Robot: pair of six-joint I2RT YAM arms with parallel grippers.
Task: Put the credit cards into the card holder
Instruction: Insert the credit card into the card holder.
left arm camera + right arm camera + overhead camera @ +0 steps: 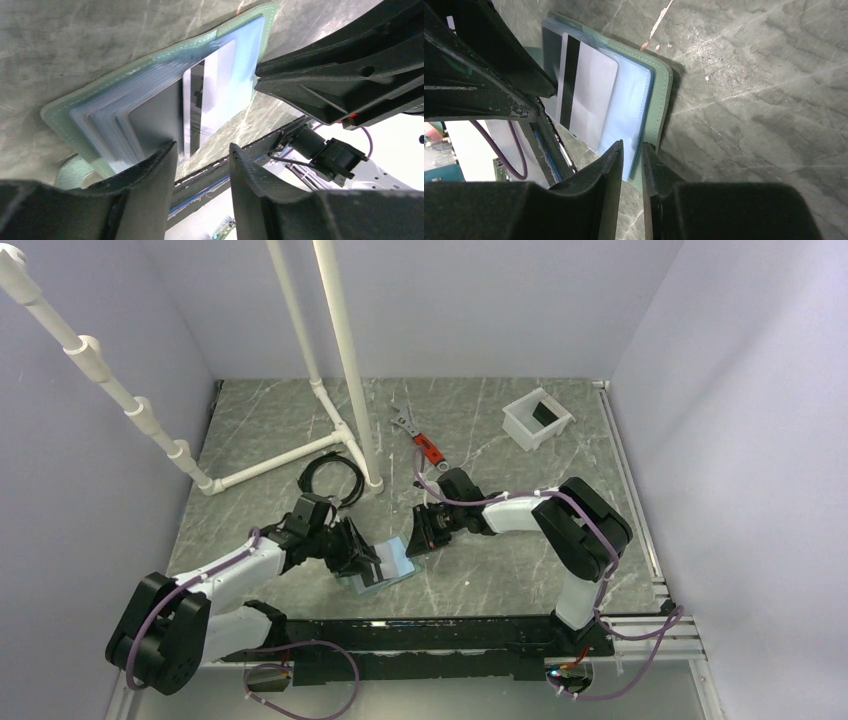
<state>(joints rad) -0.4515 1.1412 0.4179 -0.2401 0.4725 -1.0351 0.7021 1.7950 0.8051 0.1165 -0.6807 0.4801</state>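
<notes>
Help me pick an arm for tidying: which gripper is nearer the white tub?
Right. The right gripper is at the card holder's right edge, on the white tub's side; the left gripper is near the holder's middle, farther away.

I watch the whole table (520, 565) from high behind the arms (235, 565); both wrist cameras face down, very close, sharing the open card holder (659, 100).

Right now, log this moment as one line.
card: on open card holder | left end effector: open beside card | right end effector: holder edge, grip unclear
</notes>
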